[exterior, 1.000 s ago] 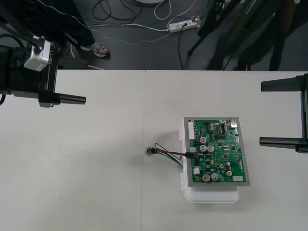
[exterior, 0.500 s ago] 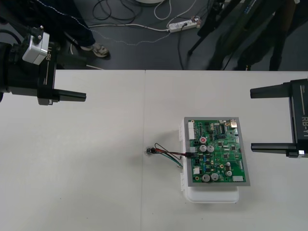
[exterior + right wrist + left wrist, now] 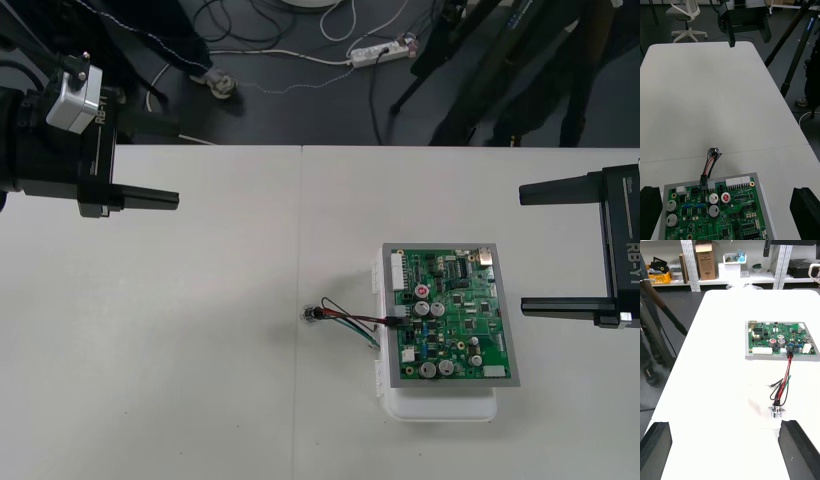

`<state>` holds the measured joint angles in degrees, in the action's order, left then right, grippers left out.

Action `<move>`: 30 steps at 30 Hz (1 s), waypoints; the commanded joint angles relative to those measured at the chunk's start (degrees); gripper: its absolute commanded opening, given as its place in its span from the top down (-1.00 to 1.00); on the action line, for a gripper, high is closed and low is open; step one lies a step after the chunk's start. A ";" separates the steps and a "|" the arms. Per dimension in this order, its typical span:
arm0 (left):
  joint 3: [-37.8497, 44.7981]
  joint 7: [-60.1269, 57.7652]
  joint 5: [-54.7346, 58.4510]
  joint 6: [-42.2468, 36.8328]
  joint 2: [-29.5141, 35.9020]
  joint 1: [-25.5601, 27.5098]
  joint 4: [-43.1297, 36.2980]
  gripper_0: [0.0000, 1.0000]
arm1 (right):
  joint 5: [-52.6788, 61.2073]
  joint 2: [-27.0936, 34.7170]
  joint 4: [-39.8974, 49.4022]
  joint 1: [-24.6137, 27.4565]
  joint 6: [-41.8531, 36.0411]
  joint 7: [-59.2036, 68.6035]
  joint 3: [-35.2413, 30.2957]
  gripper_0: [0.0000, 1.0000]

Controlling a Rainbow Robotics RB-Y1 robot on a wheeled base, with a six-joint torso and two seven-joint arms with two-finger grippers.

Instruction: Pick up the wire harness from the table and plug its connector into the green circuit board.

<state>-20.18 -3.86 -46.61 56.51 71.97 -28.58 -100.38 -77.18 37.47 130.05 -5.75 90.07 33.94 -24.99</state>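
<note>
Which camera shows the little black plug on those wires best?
The right wrist view: the plug sits close, seated in the green board's edge. The left wrist view shows it farther off; the front view, as a small dark speck.

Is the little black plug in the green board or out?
In. The plug sits in the edge of the board; its wires run out to the metal socket lying on the table.

On my feed, the left gripper (image 3: 175,163) is a black block topped by a small silver-grey camera box (image 3: 75,103), with slim black fingers (image 3: 145,200). The right gripper (image 3: 522,250) is black too, with white RB-Y1 lettering down its body and long tapering fingers (image 3: 560,190).
</note>
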 commanded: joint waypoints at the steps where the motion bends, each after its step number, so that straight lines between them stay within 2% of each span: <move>1: 1.99 1.84 0.90 -2.28 2.47 -0.68 -1.22 -0.67 | -0.34 -0.38 1.26 -1.19 -0.07 1.65 0.21 -1.00; 30: 1.99 1.84 0.90 -2.28 2.47 -0.68 -1.22 -0.67 | -0.34 -0.38 1.26 -1.19 -0.07 1.65 0.21 -1.00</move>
<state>-20.17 -3.86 -46.61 56.50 71.97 -28.58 -100.38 -77.18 37.47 130.05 -5.75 90.07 33.94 -24.99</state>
